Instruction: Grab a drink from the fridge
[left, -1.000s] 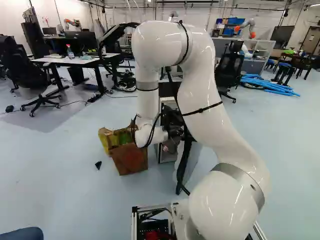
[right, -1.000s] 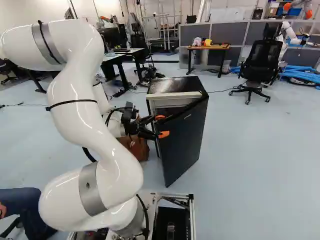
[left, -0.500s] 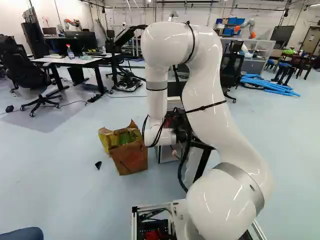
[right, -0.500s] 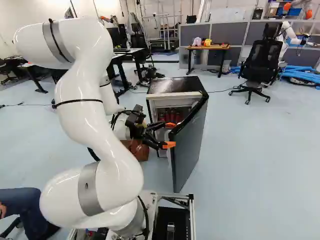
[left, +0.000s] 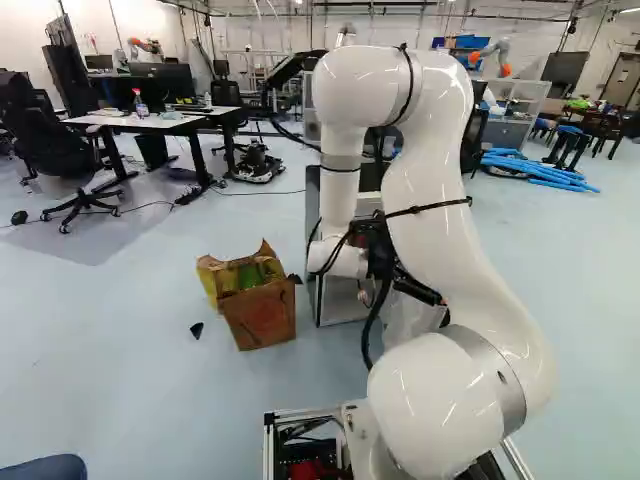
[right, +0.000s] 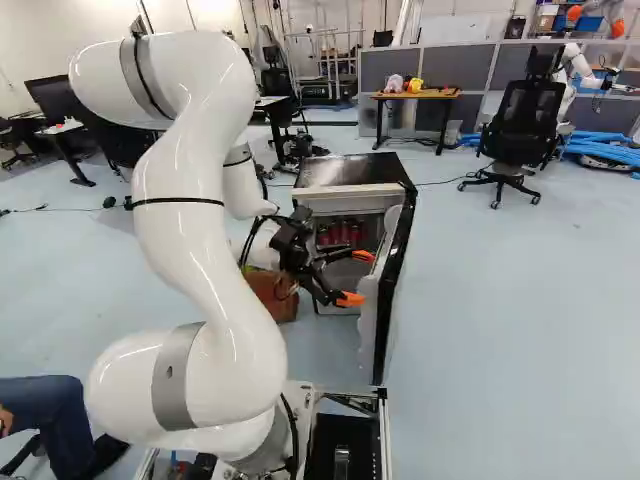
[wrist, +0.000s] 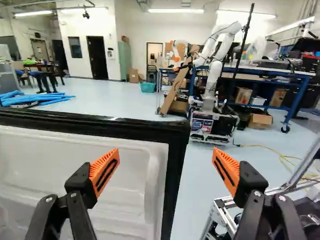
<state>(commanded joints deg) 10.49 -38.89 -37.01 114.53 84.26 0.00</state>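
Red drinks (right: 340, 234) sit inside the fridge (right: 350, 172), front open. My gripper (right: 357, 278) is at the door's inner side, fingers spread wide. Door (wrist: 100, 170) edge shows between them: white liner behind one, floor (wrist: 192, 175) past the edge behind the other.

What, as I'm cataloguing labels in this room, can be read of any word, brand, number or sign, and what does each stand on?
No text can be read.
Sheet on the base of another robot: print too small to read.
Red containers in the fridge: too small to tell any lettering.
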